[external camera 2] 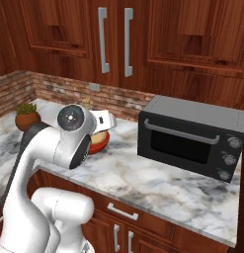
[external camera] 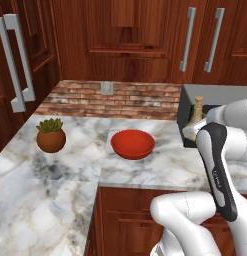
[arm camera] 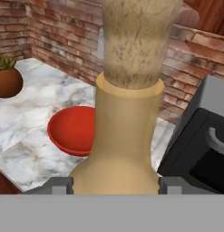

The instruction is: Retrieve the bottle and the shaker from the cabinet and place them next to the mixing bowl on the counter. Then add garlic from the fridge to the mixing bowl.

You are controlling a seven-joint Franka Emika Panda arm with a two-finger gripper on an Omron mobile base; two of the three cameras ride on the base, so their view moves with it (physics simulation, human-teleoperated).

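Note:
My gripper is shut on the tan bottle, whose neck and stopper rise up the middle of the hand view. Seen from the left base, the bottle stands upright in the gripper, above the counter and right of the red mixing bowl. Through the hand camera, the mixing bowl lies low and to the left of the bottle. In the right base view the arm covers part of the bowl. The shaker, the garlic and the fridge are out of view.
A black countertop oven stands on the marble just right of the bottle, close to it. A brown pot with a green plant sits left of the bowl. Reddish-brown cabinet doors with silver handles hang above a brick backsplash.

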